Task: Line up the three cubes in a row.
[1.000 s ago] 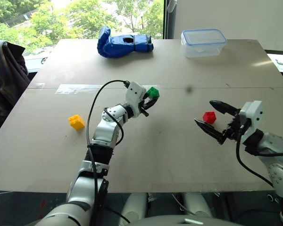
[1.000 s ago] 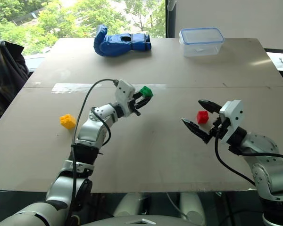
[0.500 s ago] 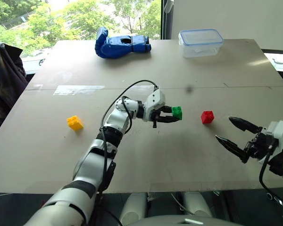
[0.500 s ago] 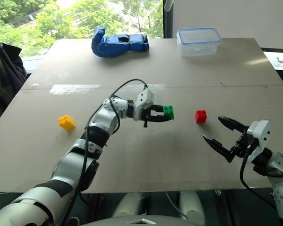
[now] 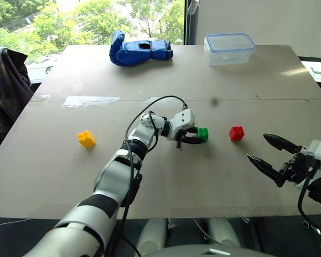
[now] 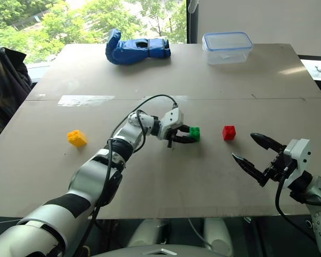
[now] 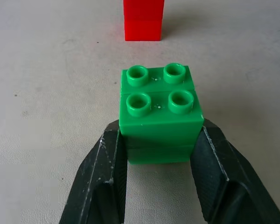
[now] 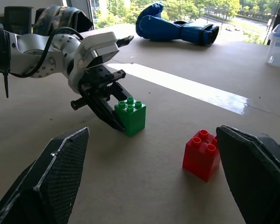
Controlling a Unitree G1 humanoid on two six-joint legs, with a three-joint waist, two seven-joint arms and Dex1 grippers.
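Note:
My left gripper (image 5: pixel 195 136) is shut on the green cube (image 5: pixel 203 134), its black fingers (image 7: pixel 107 158) clamping the cube's two sides. The cube is upright, studs up, low at the table surface in mid-table. The red cube (image 5: pixel 236 133) stands on the table a short gap to the right of the green one, roughly level with it. Far off to the left, the yellow cube (image 5: pixel 86 138) lies alone. My right gripper (image 5: pixel 257 147) hovers open and holding nothing, to the right of the red cube and nearer the table's front.
A blue glove (image 5: pixel 140 50) and a clear lidded box (image 5: pixel 229 48) lie at the table's far end. A strip of tape (image 5: pixel 91 100) runs across the left middle. Dark cloth (image 5: pixel 5 85) hangs beside the table's left edge.
My left gripper has carried the green cube to the right and down, close to the red cube. My right gripper has drawn back to the right, away from the red cube, still open.

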